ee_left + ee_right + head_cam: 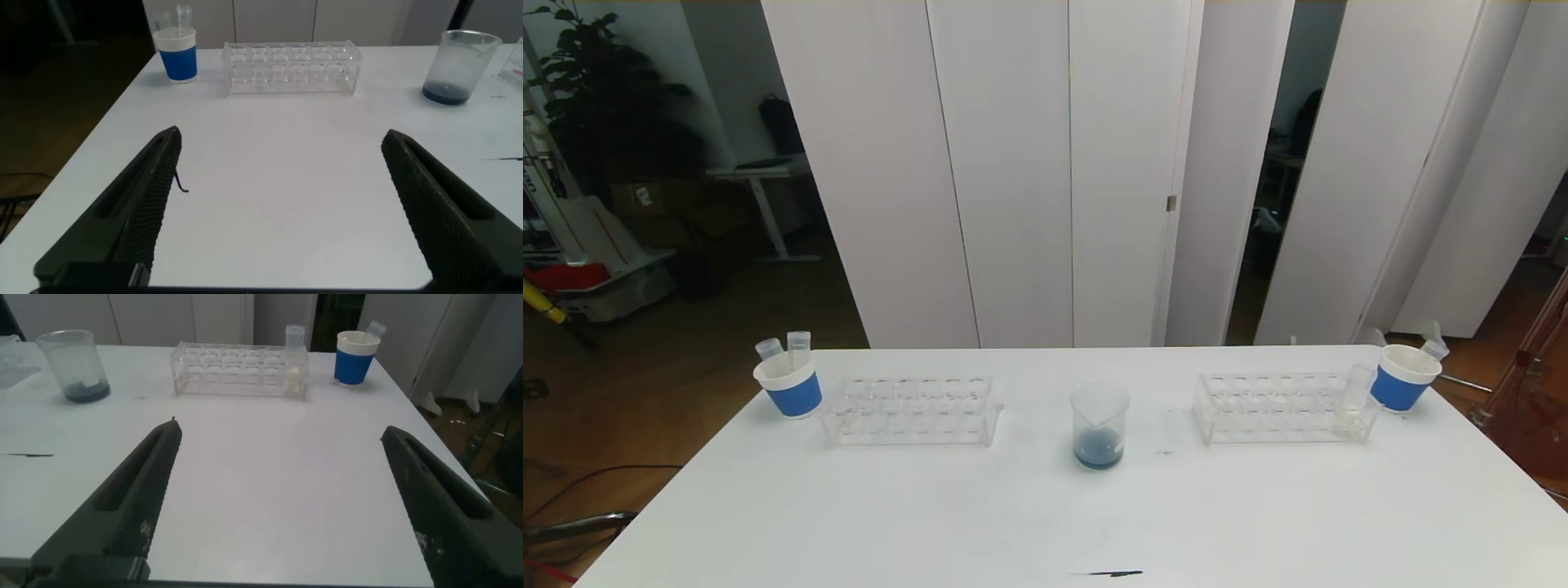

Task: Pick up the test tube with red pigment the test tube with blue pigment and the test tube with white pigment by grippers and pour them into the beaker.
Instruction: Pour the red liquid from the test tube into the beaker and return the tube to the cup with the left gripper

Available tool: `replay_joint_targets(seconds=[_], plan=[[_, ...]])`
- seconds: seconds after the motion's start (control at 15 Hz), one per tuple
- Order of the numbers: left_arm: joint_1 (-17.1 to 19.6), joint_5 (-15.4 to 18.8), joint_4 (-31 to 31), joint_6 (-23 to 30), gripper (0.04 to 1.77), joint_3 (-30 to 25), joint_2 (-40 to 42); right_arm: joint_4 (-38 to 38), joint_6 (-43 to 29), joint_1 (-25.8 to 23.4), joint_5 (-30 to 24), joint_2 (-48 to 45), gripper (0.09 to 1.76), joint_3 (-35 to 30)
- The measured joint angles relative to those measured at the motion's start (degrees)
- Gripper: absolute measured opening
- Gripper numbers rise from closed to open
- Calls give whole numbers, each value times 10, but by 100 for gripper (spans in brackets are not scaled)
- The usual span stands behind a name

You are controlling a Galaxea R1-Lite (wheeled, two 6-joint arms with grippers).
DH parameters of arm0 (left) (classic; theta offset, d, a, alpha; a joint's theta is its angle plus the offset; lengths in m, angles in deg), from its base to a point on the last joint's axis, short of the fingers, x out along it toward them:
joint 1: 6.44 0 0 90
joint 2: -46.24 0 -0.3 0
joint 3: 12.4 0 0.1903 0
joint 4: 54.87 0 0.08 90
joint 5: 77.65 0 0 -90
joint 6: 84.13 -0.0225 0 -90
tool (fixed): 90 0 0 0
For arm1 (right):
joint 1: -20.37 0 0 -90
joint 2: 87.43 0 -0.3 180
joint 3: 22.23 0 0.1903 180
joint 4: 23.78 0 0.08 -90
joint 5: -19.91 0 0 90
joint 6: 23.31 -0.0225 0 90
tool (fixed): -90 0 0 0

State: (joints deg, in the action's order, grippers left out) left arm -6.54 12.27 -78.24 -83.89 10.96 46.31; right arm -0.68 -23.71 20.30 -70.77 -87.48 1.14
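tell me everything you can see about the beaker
The beaker is a clear glass cylinder with a pouring spout on its rim, standing upright on the white table midway between the two clear tube racks, apart from both. A shallow pool of dark blue liquid covers its bottom and its walls look slightly cloudy. Nothing touches it but the table.

One beaker [1099,425] stands at the centre of the head view. There are two clear racks, one [911,410] left of centre and one [1282,407] right of centre. There are two blue-banded cups, one [789,385] at the left end of the row and one [1401,377] at the right end. Two tubes [786,348] stick out of the left cup, one tube [1434,346] out of the right cup, and one tube with white pigment [1352,398] stands in the right rack. All sit on one desk [1045,514].
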Motion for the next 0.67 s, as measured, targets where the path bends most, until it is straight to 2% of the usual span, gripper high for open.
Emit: replay_joint_targets(seconds=[0.33, 0.67], plan=[[0, 0, 0, 0, 175, 0, 0, -1, -5, -3, 12, 0, 175, 3], [0, 0, 0, 0, 175, 0, 0, 31, -3, -1, 11, 9, 175, 68]])
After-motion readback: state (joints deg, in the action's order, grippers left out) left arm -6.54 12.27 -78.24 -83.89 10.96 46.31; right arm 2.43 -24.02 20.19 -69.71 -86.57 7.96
